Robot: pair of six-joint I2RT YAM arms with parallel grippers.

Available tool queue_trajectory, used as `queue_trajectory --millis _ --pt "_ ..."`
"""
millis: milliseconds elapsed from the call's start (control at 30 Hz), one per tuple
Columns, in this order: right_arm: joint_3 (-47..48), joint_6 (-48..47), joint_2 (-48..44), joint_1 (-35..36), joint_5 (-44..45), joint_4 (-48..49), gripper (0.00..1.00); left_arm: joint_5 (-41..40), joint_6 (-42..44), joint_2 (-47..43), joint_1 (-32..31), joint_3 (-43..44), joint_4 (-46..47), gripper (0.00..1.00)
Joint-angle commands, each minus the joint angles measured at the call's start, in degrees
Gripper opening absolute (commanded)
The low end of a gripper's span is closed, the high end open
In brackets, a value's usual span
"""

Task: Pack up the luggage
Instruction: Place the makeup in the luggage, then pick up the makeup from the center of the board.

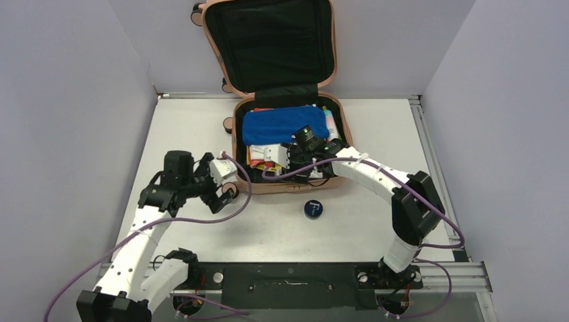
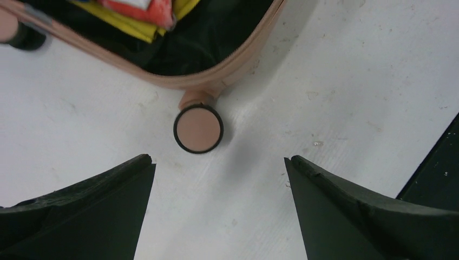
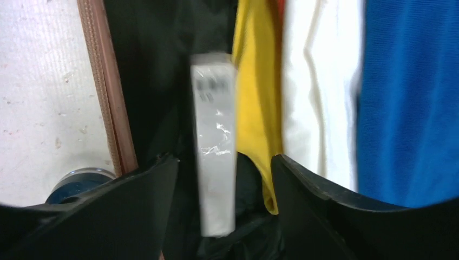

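While lid (image 1: pixel 268 43) stands open, rounded hard-shell luggage (image 1: pixel 235 144), soft blue cloth (image 1: pixel 278 125)

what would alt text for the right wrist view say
The open right claw straddles a blurred white box inside the luggage without touching it. Right of it lie yellow cloth, white cloth and blue cloth; left, the table and a dark blue tin.

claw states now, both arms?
Left claw: open, holding nothing.
Right claw: open, astride a pale box, gaps on both sides, not gripped.
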Motion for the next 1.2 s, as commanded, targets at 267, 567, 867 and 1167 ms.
queue_trajectory --millis 267,567,867,1167 --pt "9.68 5.02 -7.01 -15.32 -17.79 -6.31 0.88 -13.09 13.42 18.44 -26.74 19.96 0.74 0.96" --pt "-1.56 8.56 -18.74 -39.94 -33.34 -2.56 0.93 -17.2 29.66 37.67 -49.08 28.71 -6.13 0.96" --pt "-5.27 11.98 -20.64 -52.42 -43.37 -0.21 0.95 -13.77 38.17 52.64 -53.14 41.74 -9.83 0.96" --pt "-6.86 10.69 -21.67 -52.42 -44.66 -0.18 0.94 -22.96 44.14 62.63 -54.72 44.75 -6.3 0.97"
